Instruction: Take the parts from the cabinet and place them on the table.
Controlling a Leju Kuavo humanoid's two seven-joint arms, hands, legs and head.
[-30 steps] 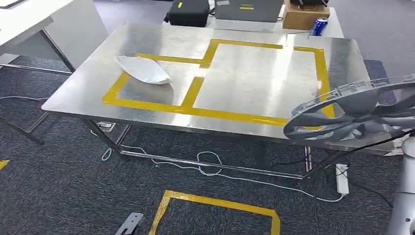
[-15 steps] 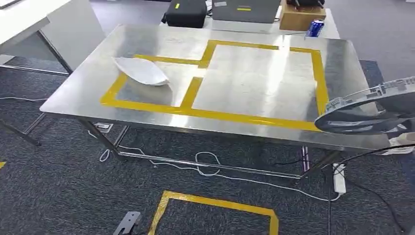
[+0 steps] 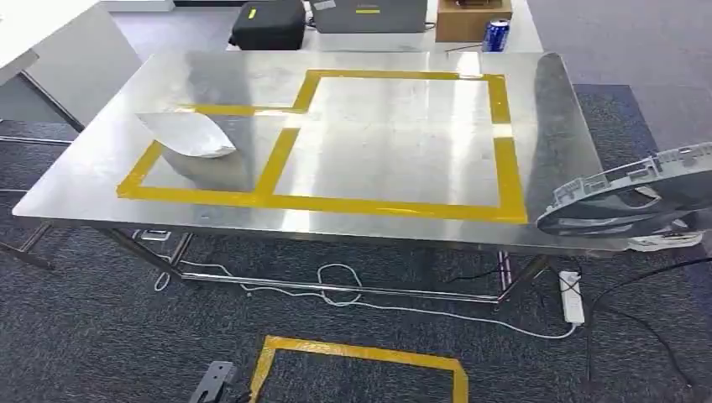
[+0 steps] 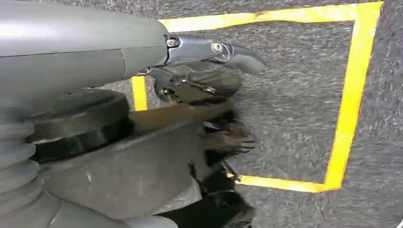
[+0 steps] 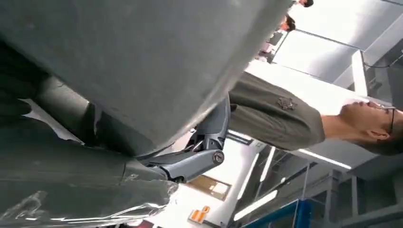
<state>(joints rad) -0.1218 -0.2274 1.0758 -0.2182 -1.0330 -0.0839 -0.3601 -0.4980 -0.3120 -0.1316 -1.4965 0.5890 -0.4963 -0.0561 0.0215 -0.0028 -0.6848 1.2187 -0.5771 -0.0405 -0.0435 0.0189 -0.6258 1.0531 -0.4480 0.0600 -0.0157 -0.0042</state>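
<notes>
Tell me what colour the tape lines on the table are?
Yellow tape lines, best seen in the head view.

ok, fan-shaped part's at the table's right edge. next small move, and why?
Probably carry the grey fan-shaped part leftward over the steel table, toward the large yellow-taped rectangle. The part hangs off the table's right near corner, partly past the edge, and that rectangle looks bare. The right hand appears to press against its underside, so don't release yet.
</notes>
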